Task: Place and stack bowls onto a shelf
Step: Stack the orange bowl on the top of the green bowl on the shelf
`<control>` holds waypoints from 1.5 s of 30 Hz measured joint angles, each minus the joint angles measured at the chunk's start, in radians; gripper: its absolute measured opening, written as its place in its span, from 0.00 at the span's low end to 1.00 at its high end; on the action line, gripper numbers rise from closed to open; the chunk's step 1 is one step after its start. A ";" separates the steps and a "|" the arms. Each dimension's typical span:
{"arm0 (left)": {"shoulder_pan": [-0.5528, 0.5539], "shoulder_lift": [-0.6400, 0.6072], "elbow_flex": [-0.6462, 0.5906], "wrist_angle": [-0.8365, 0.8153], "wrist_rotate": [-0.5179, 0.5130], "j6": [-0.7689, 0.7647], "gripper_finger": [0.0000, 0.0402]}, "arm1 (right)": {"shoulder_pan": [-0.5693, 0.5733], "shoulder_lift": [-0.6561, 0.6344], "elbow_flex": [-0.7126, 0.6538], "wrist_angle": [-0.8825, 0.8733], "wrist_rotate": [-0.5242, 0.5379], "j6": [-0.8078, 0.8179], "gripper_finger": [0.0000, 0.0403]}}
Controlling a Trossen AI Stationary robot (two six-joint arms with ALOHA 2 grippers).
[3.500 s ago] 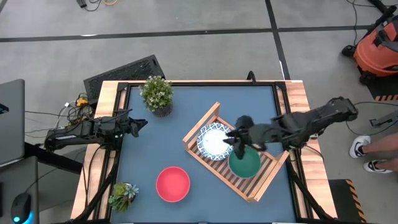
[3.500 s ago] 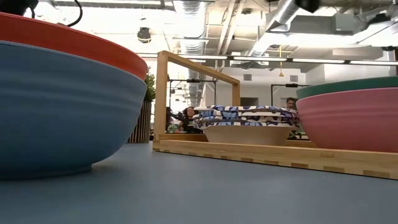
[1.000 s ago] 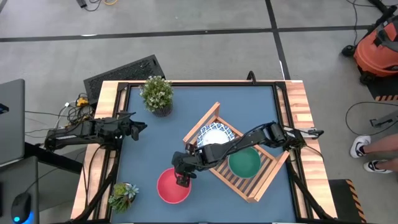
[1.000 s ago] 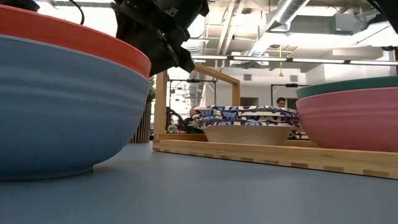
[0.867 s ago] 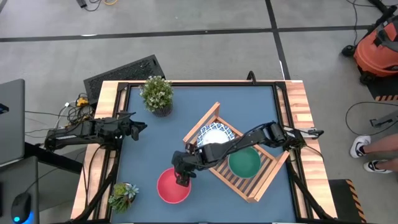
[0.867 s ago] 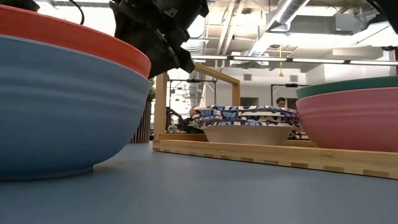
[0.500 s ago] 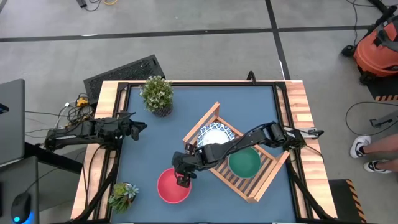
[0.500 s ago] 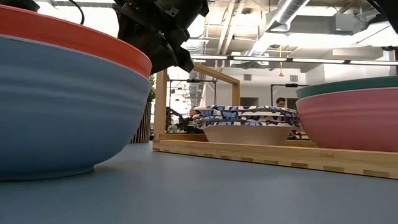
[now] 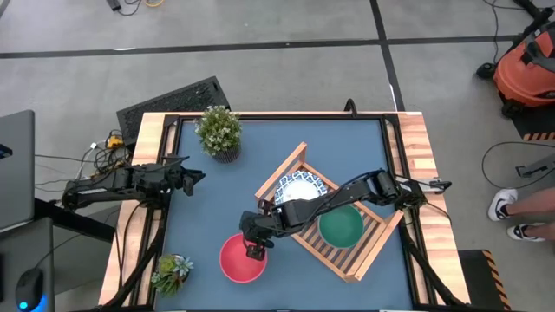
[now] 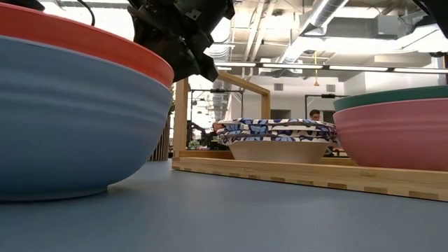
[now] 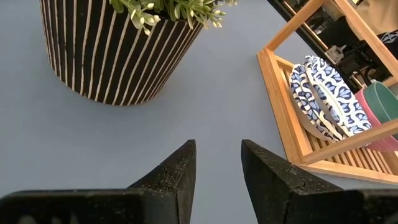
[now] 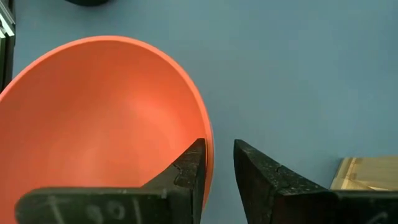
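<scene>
A red bowl (image 9: 238,260) sits nested in a light blue bowl (image 10: 70,126) that stands on the table at the near middle. My right gripper (image 9: 254,252) is at the red bowl's right rim, its fingers astride it (image 12: 219,144). The light-wood shelf (image 9: 299,156) lies slantwise at the right. It holds stacked blue-patterned white bowls (image 9: 297,198) and a green bowl (image 9: 341,227) nested in a pink one (image 10: 392,136). My left gripper (image 9: 198,176) waits open and empty at the table's left edge (image 11: 217,149). My right gripper has the red bowl's rim (image 12: 210,149) between its fingers, on the side toward the shelf. One finger (image 12: 189,171) is inside the bowl against the rim and the other is outside. Whether the outer finger touches, I cannot tell. The fingers slant down from the right. The bowl still rests in the light blue bowl.
A potted plant (image 9: 218,130) in a striped pot (image 11: 118,50) stands at the far left, and a smaller plant (image 9: 171,273) at the near left corner. Bare table lies between the plants. A person's shoes (image 9: 512,217) show on the floor to the right.
The red and light blue bowls have shifted a little toward the table's right, still resting on the table. My right gripper has come down from over the shelf to the red bowl's rim.
</scene>
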 joint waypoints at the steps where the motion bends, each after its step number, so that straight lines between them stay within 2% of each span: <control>1: 0.000 0.000 0.000 0.000 0.000 0.000 0.28 | 0.000 0.000 0.000 0.000 0.000 -0.001 0.27; 26: 0.000 0.000 0.000 0.000 0.000 -0.004 0.28 | -0.006 0.025 0.001 0.013 -0.033 -0.018 0.28; 31: 0.000 0.000 0.000 0.000 0.000 -0.004 0.28 | -0.007 0.047 0.002 -0.001 -0.082 -0.009 0.23; 37: 0.000 0.000 0.000 0.000 0.001 -0.003 0.28 | -0.005 0.050 0.013 -0.025 -0.085 -0.004 0.14; 45: 0.000 0.000 0.000 0.000 -0.004 -0.003 0.28 | -0.015 0.043 0.061 -0.033 -0.083 -0.023 0.18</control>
